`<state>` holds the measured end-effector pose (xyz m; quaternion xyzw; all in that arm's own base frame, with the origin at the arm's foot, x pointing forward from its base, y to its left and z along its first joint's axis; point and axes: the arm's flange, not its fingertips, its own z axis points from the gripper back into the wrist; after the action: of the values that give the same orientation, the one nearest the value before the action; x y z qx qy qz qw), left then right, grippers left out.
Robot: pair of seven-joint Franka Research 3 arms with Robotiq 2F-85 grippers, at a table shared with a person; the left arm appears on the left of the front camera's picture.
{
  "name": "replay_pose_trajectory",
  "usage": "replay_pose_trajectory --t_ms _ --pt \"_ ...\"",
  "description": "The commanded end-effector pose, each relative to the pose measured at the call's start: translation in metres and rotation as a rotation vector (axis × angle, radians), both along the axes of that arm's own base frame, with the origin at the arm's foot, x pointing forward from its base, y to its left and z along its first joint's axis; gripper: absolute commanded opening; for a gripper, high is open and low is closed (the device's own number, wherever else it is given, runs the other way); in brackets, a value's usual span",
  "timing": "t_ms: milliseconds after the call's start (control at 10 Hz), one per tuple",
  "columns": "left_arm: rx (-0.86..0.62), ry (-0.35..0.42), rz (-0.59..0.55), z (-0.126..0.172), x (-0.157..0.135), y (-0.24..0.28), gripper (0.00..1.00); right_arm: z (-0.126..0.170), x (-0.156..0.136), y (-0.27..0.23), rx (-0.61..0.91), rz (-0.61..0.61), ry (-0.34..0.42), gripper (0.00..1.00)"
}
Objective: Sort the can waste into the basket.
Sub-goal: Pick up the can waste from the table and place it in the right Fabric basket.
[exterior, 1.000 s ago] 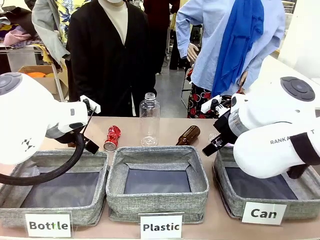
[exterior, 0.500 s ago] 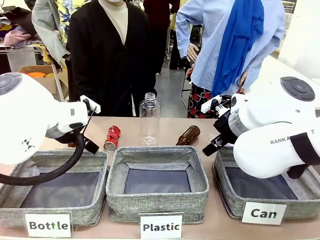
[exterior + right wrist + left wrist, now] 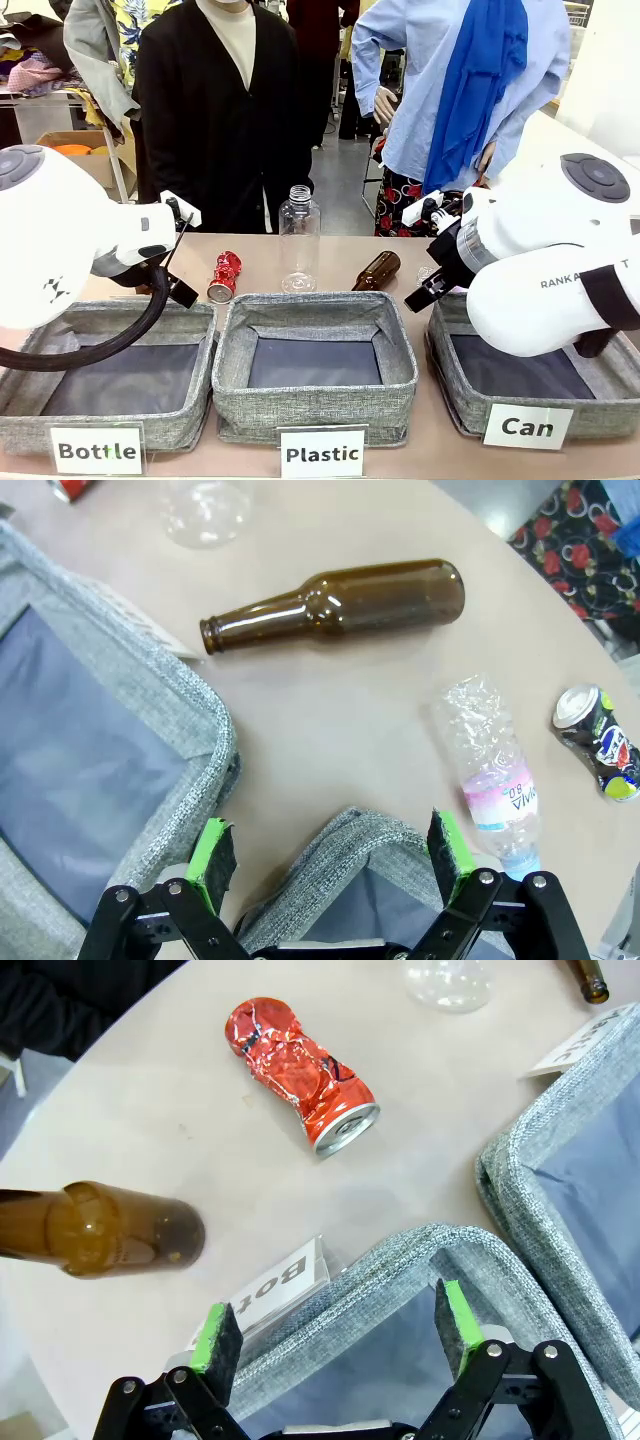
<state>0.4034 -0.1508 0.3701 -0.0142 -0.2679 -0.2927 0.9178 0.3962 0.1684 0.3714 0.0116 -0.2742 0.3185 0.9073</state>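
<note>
**Both tools spread, both cans out on the table**

My left tool is spread wide with nothing between its green pads. It hangs over a corner of the Bottle basket at the bottom of the left wrist view. The red can lies on its side on the table in the upper middle of that view, apart from the basket. A brown bottle lies at the left edge.

My right tool is also spread and empty, above a grey fabric rim at the bottom of the right wrist view. The dark can lies at the right edge there, near a crushed clear bottle. A second brown bottle lies across the upper middle.

In the front view the Can basket sits at lower right, and the red can is well left of it.
</note>
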Motion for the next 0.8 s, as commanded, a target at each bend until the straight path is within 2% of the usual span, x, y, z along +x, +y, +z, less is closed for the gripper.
replay_pose_trajectory --t_ms 0,300,400,500,700 --pt "0.000 0.000 0.000 0.000 0.000 0.000 1.00 0.000 0.000 0.000 0.000 0.000 0.000 1.00" --pt "0.000 0.000 0.000 0.000 0.000 0.000 1.00 0.000 0.000 0.000 0.000 0.000 0.000 1.00" --pt "0.059 0.078 0.006 0.015 -0.002 -0.003 1.00 0.013 -0.005 -0.001 0.048 0.024 0.020 1.00" --pt "0.137 0.146 0.045 0.032 -0.009 -0.005 1.00 0.030 -0.010 -0.002 0.135 0.005 0.061 1.00" --pt "0.297 0.220 0.158 0.069 -0.023 -0.008 1.00 0.067 -0.023 -0.009 0.325 -0.075 0.213 1.00"
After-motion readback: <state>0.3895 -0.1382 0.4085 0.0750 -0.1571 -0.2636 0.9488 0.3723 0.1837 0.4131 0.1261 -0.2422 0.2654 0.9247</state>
